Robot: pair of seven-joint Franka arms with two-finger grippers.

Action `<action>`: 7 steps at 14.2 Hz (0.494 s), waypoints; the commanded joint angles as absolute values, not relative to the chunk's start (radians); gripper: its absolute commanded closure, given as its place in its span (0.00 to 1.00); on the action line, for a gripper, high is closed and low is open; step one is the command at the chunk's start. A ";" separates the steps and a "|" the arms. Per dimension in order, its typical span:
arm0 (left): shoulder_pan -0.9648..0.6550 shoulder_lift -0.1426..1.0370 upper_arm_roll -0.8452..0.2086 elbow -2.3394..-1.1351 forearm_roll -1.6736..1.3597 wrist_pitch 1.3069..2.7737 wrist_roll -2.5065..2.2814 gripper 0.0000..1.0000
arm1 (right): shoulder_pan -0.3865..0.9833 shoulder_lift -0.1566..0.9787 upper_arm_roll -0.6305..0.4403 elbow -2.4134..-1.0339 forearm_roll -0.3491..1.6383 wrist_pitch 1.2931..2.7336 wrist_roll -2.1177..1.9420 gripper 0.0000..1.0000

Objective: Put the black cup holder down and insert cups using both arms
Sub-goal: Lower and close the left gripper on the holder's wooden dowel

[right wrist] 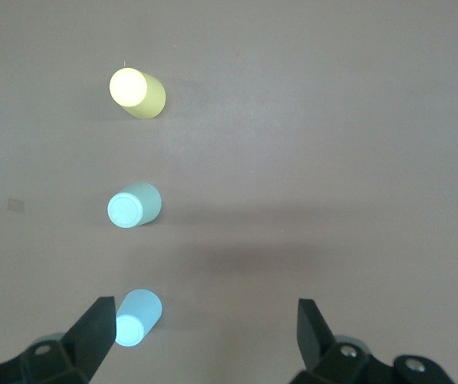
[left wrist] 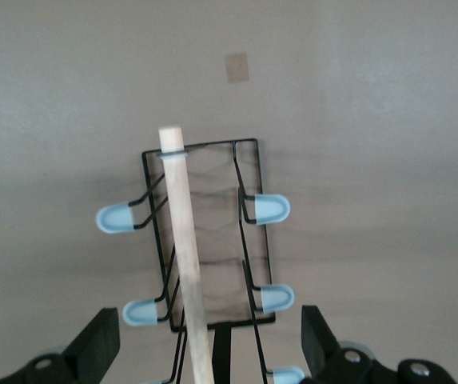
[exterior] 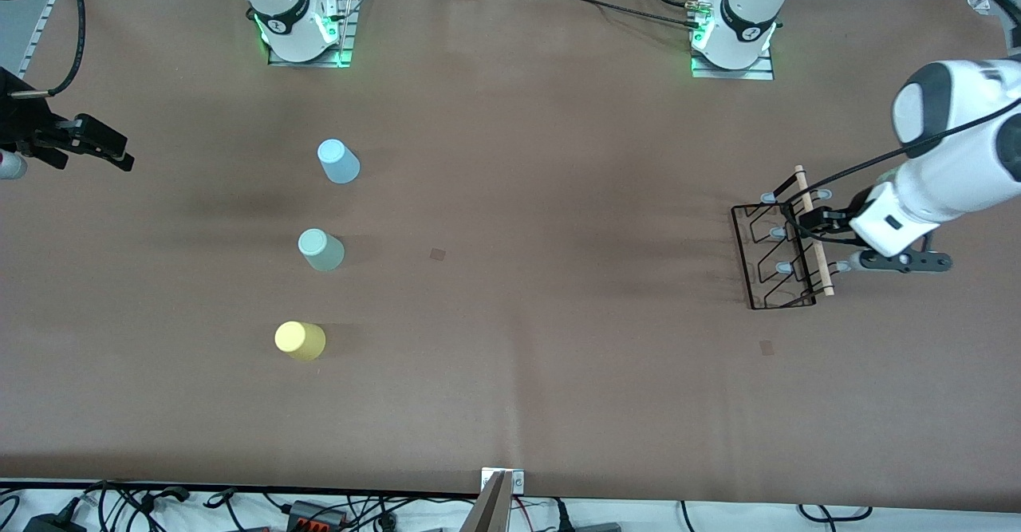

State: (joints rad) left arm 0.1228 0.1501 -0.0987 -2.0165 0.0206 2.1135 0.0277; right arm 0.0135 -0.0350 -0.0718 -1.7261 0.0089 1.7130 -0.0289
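The black cup holder [exterior: 778,254] stands on the table toward the left arm's end, its wooden rod handle [exterior: 814,233] on top. My left gripper [exterior: 807,221] is over it, open, with the rod [left wrist: 182,240] between the wide-apart fingers [left wrist: 93,346] and not touched. The pegs [left wrist: 270,210] are bare. Three cups stand upside down in a row toward the right arm's end: light blue [exterior: 338,161], pale green [exterior: 321,250], yellow [exterior: 300,340] nearest the front camera. My right gripper [exterior: 96,147] is open and empty, over the table's end, apart from the cups; its view shows blue [right wrist: 137,317], green [right wrist: 134,206], yellow [right wrist: 137,92].
Two small brown tape marks lie on the brown table cover, one mid-table [exterior: 437,254] and one near the rack [exterior: 766,347]. The arm bases [exterior: 303,29] [exterior: 734,37] stand along the back edge. Cables run along the front edge [exterior: 319,508].
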 commanded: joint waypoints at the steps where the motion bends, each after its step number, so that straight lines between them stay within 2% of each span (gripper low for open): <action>1: 0.137 0.046 -0.100 -2.235 0.014 2.282 0.049 0.00 | 0.009 -0.048 -0.069 -1.729 -0.002 1.709 -0.031 0.00; 4: 0.137 0.048 -0.100 -2.243 0.014 2.281 0.048 0.14 | 0.012 -0.046 -0.068 -1.729 -0.002 1.706 -0.029 0.00; 5: 0.137 0.049 -0.100 -2.253 0.014 2.283 0.048 0.15 | 0.014 -0.048 -0.066 -1.729 -0.002 1.706 -0.029 0.00; 6: 0.137 0.049 -0.100 -2.263 0.014 2.286 0.048 0.22 | 0.012 -0.048 -0.066 -1.729 -0.002 1.706 -0.028 0.00; 7: 0.137 0.049 -0.100 -2.264 0.014 2.286 0.048 0.36 | 0.012 -0.048 -0.066 -1.726 0.000 1.707 -0.028 0.00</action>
State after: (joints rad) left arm 0.1296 0.0832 -0.0972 -2.2250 0.0206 2.2706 0.0276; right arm 0.0137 -0.0350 -0.0705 -1.7261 0.0089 1.7127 -0.0289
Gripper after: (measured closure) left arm 0.163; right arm 0.000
